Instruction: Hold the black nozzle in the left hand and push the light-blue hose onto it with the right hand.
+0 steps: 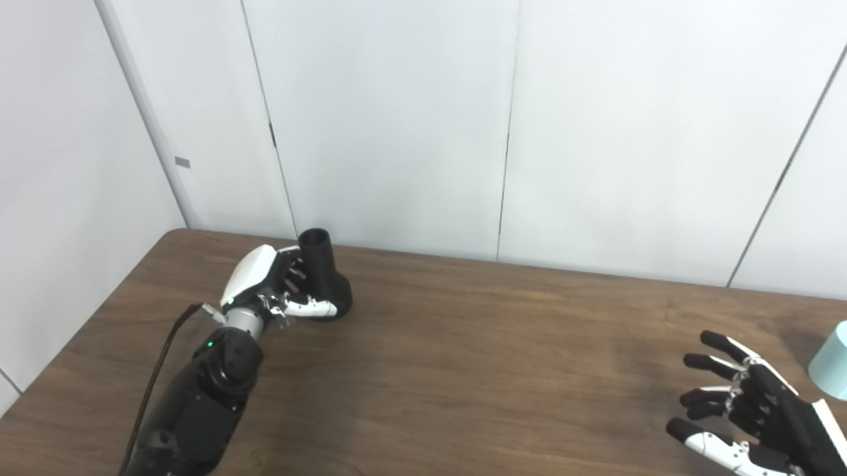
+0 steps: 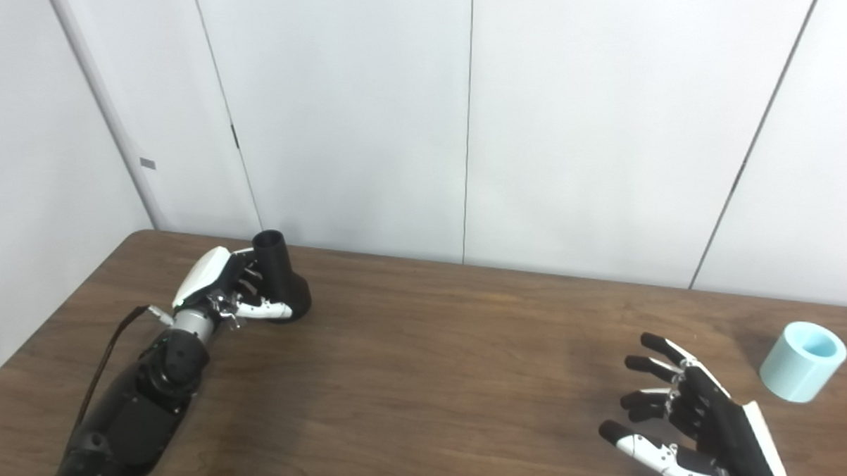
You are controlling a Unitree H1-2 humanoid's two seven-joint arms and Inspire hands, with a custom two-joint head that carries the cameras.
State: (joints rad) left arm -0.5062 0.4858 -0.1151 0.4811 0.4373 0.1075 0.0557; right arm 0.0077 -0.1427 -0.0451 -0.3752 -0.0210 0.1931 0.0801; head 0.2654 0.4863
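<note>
Nearest the camera, the right hand (image 2: 690, 415) hovers low over the front of the brown tabletop (image 2: 434, 350), palm turned inward and its fingers (image 2: 656, 345) spread apart and released, holding nothing. Just beyond that hand and a little further out to the side stands the light-blue hose (image 2: 802, 361), a short stubby tube resting on the tabletop, apart from the fingers and untouched. Its long axis is upright, with the open mouth facing straight up, so the pale inside of the bore shows. Well apart from the light-blue hose, across the tabletop and further back, the left hand (image 1: 274, 289) is at the black nozzle (image 1: 324, 273). The fingers of that hand are curled around the flared lower body of the black nozzle, with the thumb lying across its near side and the white back of the hand turned outward; the fingers appear to be grasping it. The black nozzle stands with its wide base on the tabletop and its long axis close to upright, leaning slightly, the narrow round opening pointing up above the fingers. Behind everything rises the white panelled wall (image 1: 391, 112).
</note>
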